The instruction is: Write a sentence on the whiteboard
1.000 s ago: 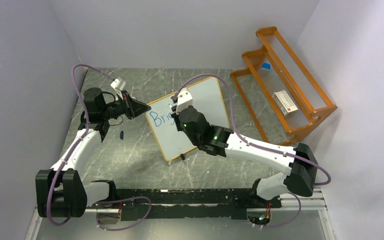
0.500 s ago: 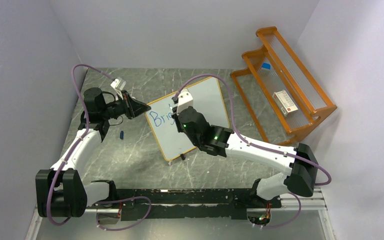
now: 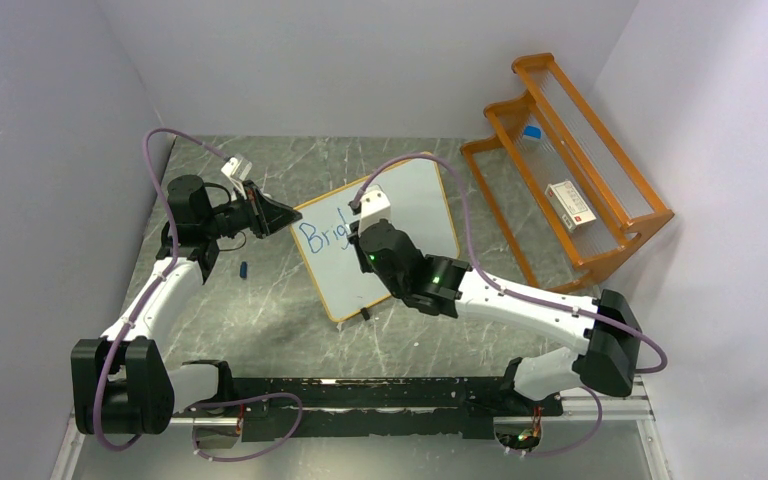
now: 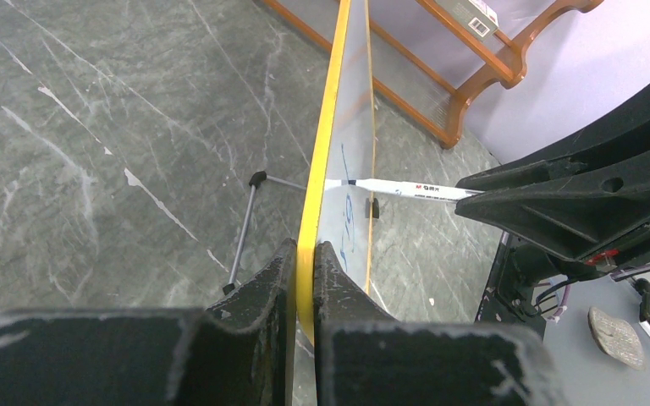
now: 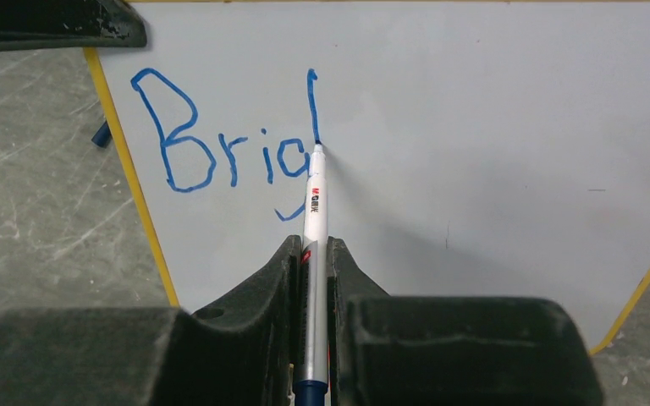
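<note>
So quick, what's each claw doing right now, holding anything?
Left gripper: closed, clamping the edge of the whiteboard.
Right gripper: closed on a marker, its tip touching the whiteboard.

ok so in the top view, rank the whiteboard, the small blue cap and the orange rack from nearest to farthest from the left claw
1. whiteboard, its left edge pinched in the left claw
2. small blue cap, close by, down-left of the claw in this view
3. orange rack, far off on the right side
</note>
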Tool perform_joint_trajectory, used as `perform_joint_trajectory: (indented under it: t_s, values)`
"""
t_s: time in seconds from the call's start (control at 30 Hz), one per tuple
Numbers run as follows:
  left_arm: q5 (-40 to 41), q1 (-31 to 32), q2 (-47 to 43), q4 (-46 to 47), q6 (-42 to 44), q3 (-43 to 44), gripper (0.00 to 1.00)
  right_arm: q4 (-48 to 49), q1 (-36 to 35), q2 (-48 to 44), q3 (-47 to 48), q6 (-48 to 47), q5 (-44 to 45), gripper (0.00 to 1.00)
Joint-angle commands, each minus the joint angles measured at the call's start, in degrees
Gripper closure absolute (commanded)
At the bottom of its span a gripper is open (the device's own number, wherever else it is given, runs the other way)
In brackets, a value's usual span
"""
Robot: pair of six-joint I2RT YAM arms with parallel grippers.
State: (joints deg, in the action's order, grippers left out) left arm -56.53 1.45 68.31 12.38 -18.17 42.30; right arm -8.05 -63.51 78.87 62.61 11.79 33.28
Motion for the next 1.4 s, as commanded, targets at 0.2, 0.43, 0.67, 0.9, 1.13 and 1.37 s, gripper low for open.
perform_joint_trajectory:
  t_s: [0.2, 0.43, 0.67, 0.9, 1.13, 1.37]
  values:
    - [1.5, 1.3, 1.7, -6.2, 3.2, -1.1, 0.95, -2.3, -0.6, -1.6, -2.4, 2.3, -0.3, 1.0]
    - [1.6, 1.3, 1.6, -6.3, 3.3, -1.1, 0.95, -2.5, -0.9, -2.0, -2.7, 2.4, 0.2, 1.0]
    - [1.6, 1.3, 1.6, -6.4, 3.3, -1.1, 0.95, -1.2, -0.9, -3.6, -3.4, 2.4, -0.1, 1.0]
    - [1.6, 1.3, 1.7, -6.5, 3.4, -1.1, 0.95, 1.7, -0.9, -5.0, -3.0, 1.4, 0.3, 1.0]
    - [1.6, 1.3, 1.7, -6.5, 3.4, -1.1, 0.95, 3.9, -0.9, -3.3, -2.3, 0.2, 1.5, 1.0]
    - [1.5, 1.3, 1.8, -6.5, 3.4, -1.0, 0.95, 4.6, -0.8, -1.9, -1.7, -0.5, 1.8, 1.0]
